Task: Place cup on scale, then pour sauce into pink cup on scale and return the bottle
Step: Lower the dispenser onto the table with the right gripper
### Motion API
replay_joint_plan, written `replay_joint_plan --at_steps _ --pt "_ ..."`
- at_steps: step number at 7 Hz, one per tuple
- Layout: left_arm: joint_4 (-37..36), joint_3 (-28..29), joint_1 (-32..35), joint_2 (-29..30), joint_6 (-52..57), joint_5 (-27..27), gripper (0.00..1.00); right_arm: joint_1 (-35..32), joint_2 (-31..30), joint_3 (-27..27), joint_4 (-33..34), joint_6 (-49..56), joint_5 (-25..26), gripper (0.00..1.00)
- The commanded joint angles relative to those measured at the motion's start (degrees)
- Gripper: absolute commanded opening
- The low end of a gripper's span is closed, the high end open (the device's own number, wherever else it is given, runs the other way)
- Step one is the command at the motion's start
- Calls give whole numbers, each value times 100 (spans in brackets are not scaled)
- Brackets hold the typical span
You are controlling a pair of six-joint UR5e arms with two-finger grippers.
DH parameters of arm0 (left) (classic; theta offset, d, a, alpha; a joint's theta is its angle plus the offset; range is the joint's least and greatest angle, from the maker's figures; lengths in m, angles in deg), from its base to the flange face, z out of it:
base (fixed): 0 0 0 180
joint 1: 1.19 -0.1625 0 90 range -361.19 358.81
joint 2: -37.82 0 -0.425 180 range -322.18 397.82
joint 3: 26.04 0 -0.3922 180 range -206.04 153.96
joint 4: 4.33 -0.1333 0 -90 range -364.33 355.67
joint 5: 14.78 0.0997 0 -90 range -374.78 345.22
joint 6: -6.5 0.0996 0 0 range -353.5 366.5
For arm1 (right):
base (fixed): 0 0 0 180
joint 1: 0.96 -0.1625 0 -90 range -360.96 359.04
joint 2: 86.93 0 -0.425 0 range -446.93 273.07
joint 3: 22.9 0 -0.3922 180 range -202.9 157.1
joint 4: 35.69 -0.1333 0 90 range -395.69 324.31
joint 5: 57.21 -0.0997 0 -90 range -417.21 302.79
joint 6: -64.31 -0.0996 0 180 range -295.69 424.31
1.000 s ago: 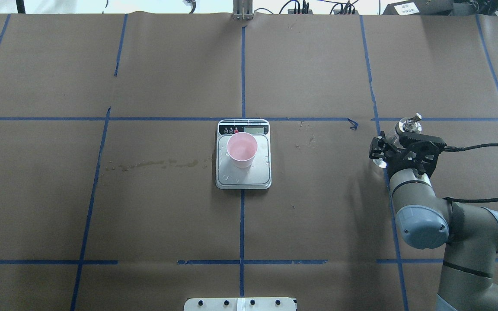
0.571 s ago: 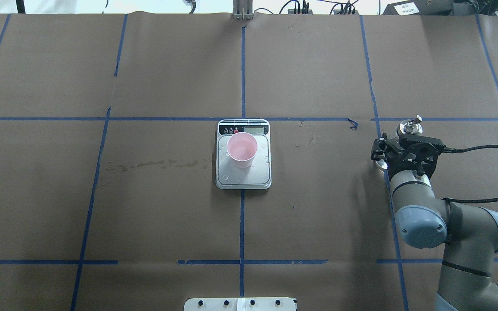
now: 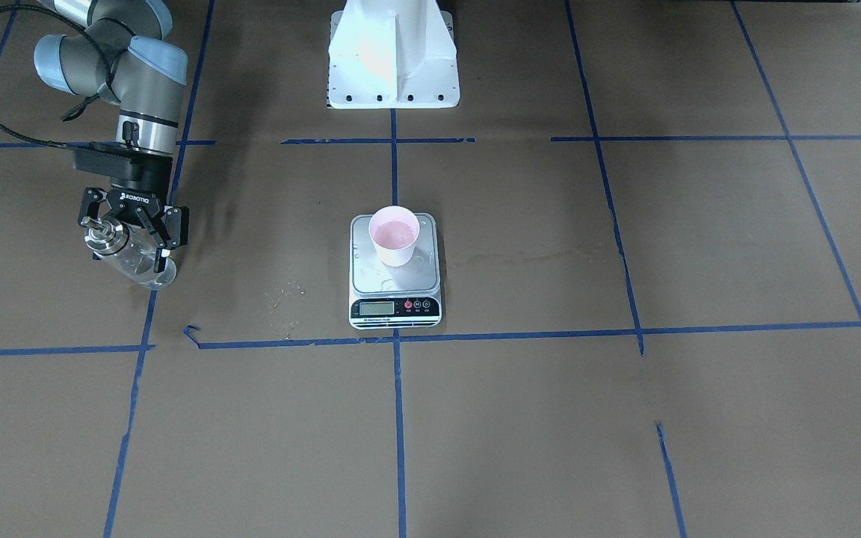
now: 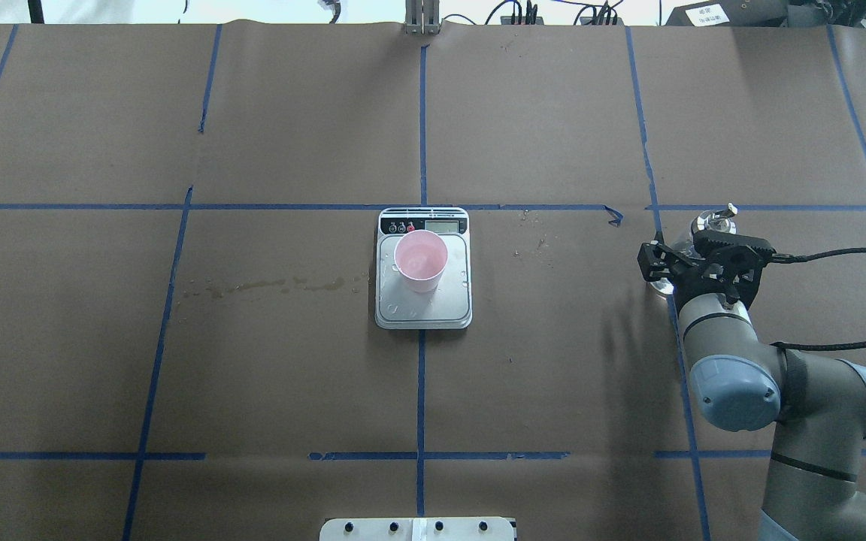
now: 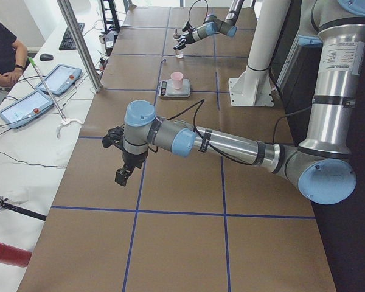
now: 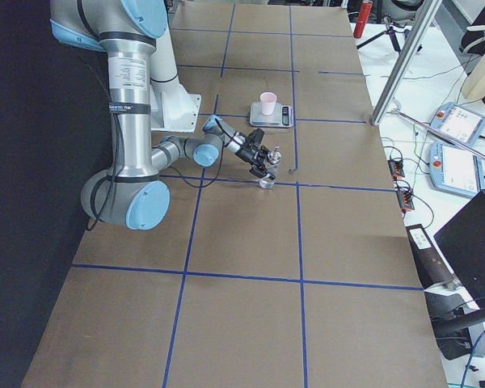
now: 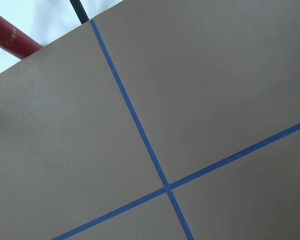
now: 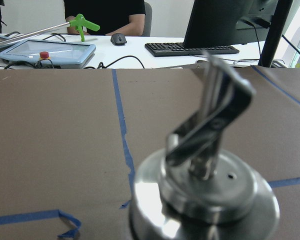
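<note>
Well right of the scale (image 4: 423, 300), right gripper (image 3: 130, 240) has opened around the bottle (image 3: 135, 263) on the table, likely returning it; cup (image 4: 420, 261) sits on scale; left gripper (image 5: 123, 174), can't tell.

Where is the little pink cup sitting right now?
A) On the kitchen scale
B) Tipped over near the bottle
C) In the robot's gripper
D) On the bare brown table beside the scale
A: the pink cup stands upright on the scale, far from the bottle that the right gripper has just let go.
</note>
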State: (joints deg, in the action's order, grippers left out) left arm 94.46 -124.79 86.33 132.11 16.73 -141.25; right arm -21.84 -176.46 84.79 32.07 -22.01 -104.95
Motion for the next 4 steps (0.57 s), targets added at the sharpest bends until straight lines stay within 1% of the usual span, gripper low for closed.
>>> replay_joint_plan --at_steps 1,2,3,4 --pt "0 -12 2 -7 5 -9 100 -135 -352 662 26 218 -654 100" --pt "0 -21 2 -7 5 -9 100 -232 -537 927 35 368 -1049 100" --pt "0 -21 2 -7 -4 -9 100 -363 -687 1095 35 552 -1566 100" --pt "0 -21 2 -16 -4 -9 100 -469 -697 1192 44 563 -1911 100"
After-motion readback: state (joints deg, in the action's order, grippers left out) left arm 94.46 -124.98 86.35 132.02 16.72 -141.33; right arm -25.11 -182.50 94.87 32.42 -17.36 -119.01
